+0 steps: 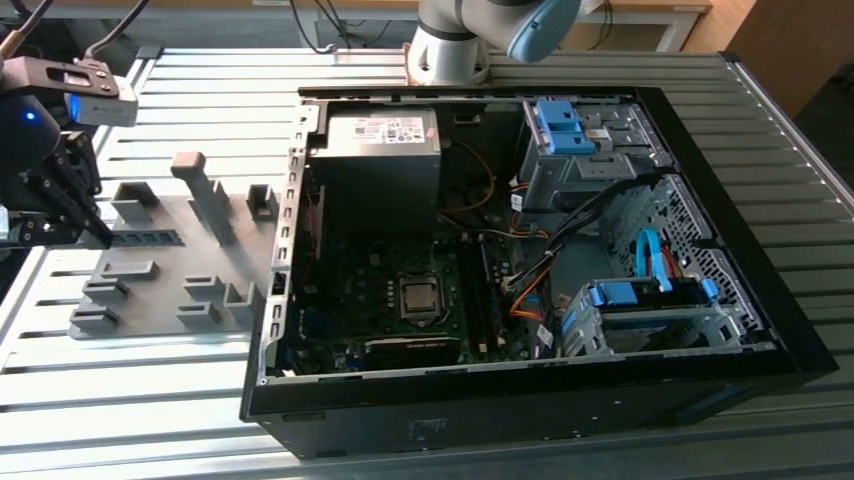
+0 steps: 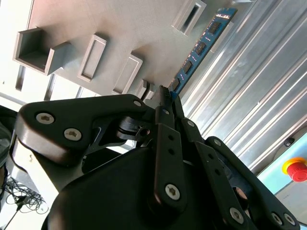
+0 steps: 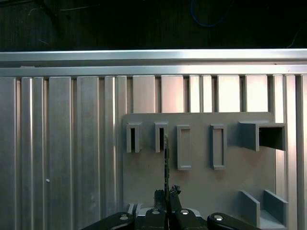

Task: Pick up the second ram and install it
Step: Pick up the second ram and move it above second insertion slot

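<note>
Gripping ram (image 2: 201, 45) by one end with gripper (image 2: 168, 96) fingers pinched shut, over holder (image 2: 96, 19), well apart from case (image 1: 534, 400).

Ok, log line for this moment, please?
end effector: shut on second ram | location: at grey holder block, outside computer case | install: not yet done

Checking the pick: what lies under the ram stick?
Under the second ram lies the grey holder block, on the ribbed table. The gripper, shut on it, hides its near end.
</note>
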`<state>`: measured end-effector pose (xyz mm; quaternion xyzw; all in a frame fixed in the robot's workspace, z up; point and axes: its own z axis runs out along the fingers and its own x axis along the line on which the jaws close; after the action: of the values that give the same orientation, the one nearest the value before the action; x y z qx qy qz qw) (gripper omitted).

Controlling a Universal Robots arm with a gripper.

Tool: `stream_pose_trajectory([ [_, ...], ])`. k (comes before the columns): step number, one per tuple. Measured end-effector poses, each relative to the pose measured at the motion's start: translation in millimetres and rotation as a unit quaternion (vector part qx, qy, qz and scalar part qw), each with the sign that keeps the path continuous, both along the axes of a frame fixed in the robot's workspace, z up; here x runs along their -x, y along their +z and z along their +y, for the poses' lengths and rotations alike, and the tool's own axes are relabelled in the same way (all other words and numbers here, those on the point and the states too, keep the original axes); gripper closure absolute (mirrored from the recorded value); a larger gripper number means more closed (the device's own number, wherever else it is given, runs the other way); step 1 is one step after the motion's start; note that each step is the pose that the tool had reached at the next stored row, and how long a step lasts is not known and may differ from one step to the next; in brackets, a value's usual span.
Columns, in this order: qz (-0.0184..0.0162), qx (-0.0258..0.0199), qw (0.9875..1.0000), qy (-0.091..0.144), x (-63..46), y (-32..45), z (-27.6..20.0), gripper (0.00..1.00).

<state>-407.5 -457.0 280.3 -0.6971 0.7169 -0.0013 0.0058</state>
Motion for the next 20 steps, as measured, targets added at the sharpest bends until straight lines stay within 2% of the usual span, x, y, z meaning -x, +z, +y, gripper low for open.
stream_pose_trajectory([
  [20, 0.0000, 0.0000, 1.0000, 0.000, 0.0, 4.3, 0.0, 0.86],
])
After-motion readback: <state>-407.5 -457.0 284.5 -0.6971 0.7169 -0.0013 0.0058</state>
